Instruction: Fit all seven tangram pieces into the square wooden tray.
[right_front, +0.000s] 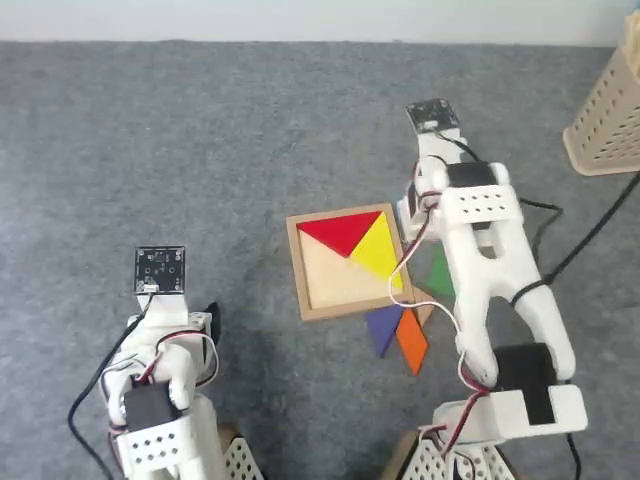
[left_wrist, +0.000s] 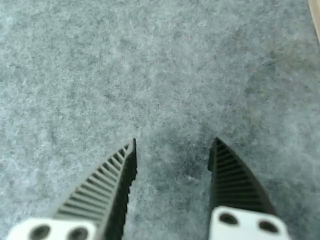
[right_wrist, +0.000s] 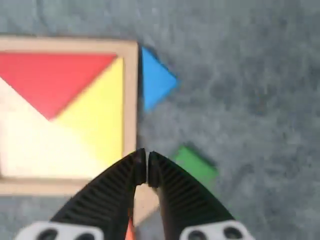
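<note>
Presently the right hand (right_wrist: 146, 162) is hovering closed and empty, likely needing to open before straddling the green piece (right_wrist: 197, 167) just beside it.

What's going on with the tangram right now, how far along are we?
Two pieces sit in the wooden tray: the red triangle and the yellow triangle. The right arm hangs over the tray's rim by the yellow triangle, jaws shut with nothing seen between them. The blue triangle, green piece, purple piece and orange piece lie on the carpet beside the tray. The left arm sits apart, jaws open.
</note>
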